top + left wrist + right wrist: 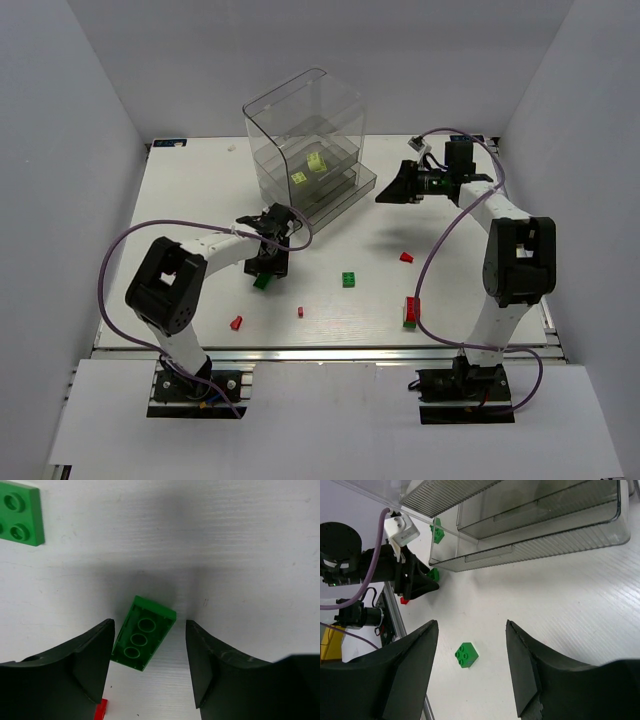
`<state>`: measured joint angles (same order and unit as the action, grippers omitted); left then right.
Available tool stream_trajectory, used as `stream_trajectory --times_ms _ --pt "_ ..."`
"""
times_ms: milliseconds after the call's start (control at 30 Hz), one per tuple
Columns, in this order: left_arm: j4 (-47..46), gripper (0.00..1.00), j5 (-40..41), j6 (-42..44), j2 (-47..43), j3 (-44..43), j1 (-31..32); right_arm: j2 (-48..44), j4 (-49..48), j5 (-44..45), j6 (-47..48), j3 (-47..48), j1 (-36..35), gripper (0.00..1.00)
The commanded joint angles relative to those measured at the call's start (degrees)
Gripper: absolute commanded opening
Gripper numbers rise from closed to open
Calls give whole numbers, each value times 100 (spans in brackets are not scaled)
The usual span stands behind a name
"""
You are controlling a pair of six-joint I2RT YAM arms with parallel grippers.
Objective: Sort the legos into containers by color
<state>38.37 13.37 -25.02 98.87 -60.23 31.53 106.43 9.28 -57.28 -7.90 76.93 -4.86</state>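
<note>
A dark green brick (142, 632) lies upside down on the white table, between the open fingers of my left gripper (149, 627) and close to the left finger. In the top view the left gripper (264, 268) hangs just above this brick (262, 283). My right gripper (386, 194) is open and empty, to the right of the clear stacked containers (305, 150). The right wrist view looks between its fingers (471, 625) at a green 2x2 brick (466, 654) on the table. Two pale yellow-green bricks (300, 176) lie in a drawer.
Loose on the table are a green 2x2 brick (348, 279), small red pieces (406, 257) (300, 311) (237, 322) and a red-and-green stack (411, 312). A green plate (19, 512) lies ahead of the left gripper. White walls enclose the table.
</note>
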Motion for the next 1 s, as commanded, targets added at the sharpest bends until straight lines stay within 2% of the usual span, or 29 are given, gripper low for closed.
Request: stream_trajectory --times_ms 0,67,167,200,333,400,433,533,600,633,767,900,967 --pt "39 68 482 -91 -70 -68 73 -307 30 -161 114 305 47 62" --pt "21 64 518 -126 -78 37 73 -342 30 -187 87 384 47 62" --pt "-49 52 509 -205 -113 125 73 -413 30 -223 96 420 65 62" --pt "-66 42 466 -214 -131 143 73 -430 30 -231 113 420 82 62" --pt "-110 16 255 -223 -498 143 125 -649 82 -240 376 393 56 59" --pt "-277 9 -121 -75 -762 169 178 -825 162 -223 761 341 56 57" --pt "-408 5 -306 48 -955 187 230 -895 266 -179 1060 315 38 53" --pt "-839 1 -912 540 -1615 204 415 -1299 425 -91 2184 43 12 39" --pt "-1085 0 -1203 1014 -1905 117 634 -1641 382 75 2747 -272 12 4" --pt "-1086 0 -1257 1016 -1967 56 635 -1722 382 102 2863 -353 3 0" --pt "-1323 0 -1319 1577 -1846 -506 845 -1854 565 296 3023 -424 20 0" --pt "-1253 0 -995 2087 -1091 -1613 1013 -1845 733 480 2987 -336 29 0" --pt "-1192 0 -548 2333 -520 -2322 1013 -1898 733 568 3013 -362 20 0"
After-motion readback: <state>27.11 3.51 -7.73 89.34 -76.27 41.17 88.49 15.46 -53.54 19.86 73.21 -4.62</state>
